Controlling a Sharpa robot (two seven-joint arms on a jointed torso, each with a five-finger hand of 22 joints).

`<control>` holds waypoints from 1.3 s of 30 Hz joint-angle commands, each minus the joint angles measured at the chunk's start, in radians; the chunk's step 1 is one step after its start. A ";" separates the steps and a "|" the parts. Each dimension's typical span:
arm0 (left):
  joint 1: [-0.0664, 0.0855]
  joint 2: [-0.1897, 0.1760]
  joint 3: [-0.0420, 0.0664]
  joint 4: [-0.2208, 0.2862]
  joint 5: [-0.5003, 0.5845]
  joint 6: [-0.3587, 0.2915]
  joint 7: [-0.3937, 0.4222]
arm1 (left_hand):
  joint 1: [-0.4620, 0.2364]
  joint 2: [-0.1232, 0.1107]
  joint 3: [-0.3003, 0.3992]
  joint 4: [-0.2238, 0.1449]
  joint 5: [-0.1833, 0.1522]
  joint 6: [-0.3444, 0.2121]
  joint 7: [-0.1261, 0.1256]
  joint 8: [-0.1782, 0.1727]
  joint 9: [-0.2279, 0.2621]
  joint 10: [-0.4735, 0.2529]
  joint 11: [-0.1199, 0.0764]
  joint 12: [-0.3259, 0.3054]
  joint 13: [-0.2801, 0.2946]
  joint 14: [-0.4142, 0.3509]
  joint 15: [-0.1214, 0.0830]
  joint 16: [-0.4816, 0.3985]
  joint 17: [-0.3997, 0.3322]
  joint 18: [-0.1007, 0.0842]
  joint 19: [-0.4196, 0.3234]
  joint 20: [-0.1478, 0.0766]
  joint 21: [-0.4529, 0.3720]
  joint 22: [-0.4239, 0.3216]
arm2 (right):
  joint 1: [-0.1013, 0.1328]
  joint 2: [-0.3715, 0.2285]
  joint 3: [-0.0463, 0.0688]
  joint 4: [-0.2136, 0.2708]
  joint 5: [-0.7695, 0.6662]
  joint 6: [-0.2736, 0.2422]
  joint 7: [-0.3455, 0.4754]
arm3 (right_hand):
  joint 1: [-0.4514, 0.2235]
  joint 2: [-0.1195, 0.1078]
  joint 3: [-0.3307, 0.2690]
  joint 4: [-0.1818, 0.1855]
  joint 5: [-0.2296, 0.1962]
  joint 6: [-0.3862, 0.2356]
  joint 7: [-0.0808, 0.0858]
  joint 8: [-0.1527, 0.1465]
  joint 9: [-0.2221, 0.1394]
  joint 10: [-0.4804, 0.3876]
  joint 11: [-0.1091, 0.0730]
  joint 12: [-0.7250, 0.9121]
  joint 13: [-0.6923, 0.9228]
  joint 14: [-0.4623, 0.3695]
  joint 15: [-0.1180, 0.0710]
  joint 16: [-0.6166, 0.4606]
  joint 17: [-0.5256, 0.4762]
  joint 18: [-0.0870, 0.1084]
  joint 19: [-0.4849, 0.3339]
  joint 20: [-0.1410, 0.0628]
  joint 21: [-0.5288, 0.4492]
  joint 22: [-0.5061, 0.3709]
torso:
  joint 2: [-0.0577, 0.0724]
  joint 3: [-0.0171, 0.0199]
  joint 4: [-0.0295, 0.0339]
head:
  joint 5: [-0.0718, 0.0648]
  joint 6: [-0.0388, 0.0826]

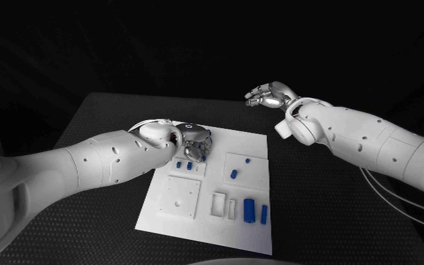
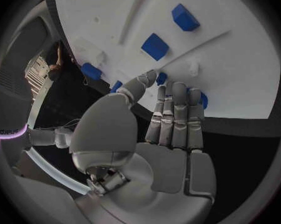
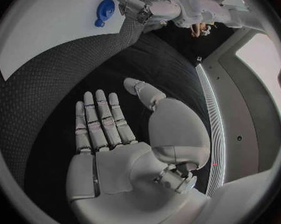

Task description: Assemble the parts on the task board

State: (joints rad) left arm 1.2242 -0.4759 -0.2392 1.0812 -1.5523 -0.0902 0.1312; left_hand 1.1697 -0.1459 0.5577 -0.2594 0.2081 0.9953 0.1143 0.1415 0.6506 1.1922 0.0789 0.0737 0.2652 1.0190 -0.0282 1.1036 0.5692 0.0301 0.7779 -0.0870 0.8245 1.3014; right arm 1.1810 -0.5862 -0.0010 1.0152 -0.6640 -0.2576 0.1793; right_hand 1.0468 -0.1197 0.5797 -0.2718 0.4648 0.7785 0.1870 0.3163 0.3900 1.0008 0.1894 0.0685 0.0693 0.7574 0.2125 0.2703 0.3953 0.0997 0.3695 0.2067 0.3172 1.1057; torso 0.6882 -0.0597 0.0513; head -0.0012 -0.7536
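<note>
Reach step, nothing held: your left hand point(image 1: 194, 141) hovers, fingers apart, over the board's point(image 1: 252, 231) far-left parts point(image 1: 184, 165). Right hand point(image 1: 269, 97) idles spread, far right. Next: lower, pinch one part.

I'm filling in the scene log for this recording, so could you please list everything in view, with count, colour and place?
Table: one, black, under everything.
Task board: one, white plate, middle of the table, with raised square blocks and slots.
Parts: at least six visible in the head view, blue, all on the board. Two small ones lie just below the left hand, one and a tiny one on the upper right block, two longer ones near the board's lower right.
Left hand: one, silver, over the board's upper left corner, fingers extended towards the parts, nothing visibly gripped.
Right hand: one, silver, raised beyond the board's far right, fingers spread, holding nothing.
</note>
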 commanded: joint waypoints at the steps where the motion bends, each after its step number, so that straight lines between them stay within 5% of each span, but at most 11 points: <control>1: -0.002 0.006 0.001 -0.003 -0.008 0.013 -0.002 | 0.013 0.012 0.008 -0.003 0.006 0.007 0.003 0.006 -0.003 0.009 0.001 0.003 -0.003 0.008 0.000 0.007 0.003 0.007 0.009 -0.038 0.007 0.002 | 0.000 0.001 0.000 0.002 -0.005 0.013 0.011 | 0.002 0.000 -0.004 -0.001 0.004 0.003 0.007 0.005 -0.001 0.005 0.002 -0.002 -0.001 -0.003 0.003 0.006 -0.001 -0.012 0.006 -0.002 -0.005 0.002 | 0.000 -0.0007 0.0000 | 0.000 0.000; 39: -0.023 0.038 0.001 -0.043 -0.046 0.019 -0.009 | 0.018 0.023 0.011 -0.002 0.010 0.019 0.004 0.021 -0.017 0.032 -0.003 0.001 -0.014 0.013 -0.004 0.028 0.007 0.008 0.022 -0.041 0.006 0.011 | 0.000 -0.001 0.000 0.009 -0.005 0.011 0.011 | 0.002 0.000 -0.005 -0.001 0.004 0.004 0.006 0.006 -0.002 0.006 0.002 -0.002 -0.001 -0.003 0.003 0.006 -0.002 -0.012 0.007 -0.002 -0.007 0.004 | 0.000 0.0003 -0.0009 | -0.005 -0.003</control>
State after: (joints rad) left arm 1.2123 -0.4405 -0.2342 1.0401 -1.5720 -0.0885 0.1261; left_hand 1.1882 -0.1275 0.5650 -0.2611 0.2237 1.0076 0.1196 0.1597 0.6342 1.2230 0.0730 0.0761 0.2565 1.0242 -0.0304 1.1276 0.5749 0.0301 0.7904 -0.0887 0.8285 1.3076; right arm 1.1810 -0.5875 -0.0010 1.0222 -0.6640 -0.2572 0.1795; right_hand 1.0468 -0.1197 0.5797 -0.2718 0.4647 0.7785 0.1870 0.3163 0.3894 1.0008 0.1894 0.0686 0.0693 0.7574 0.2125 0.2703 0.3947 0.0998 0.3695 0.2067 0.3134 1.1085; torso 0.6882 -0.0594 0.0502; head -0.0063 -0.7565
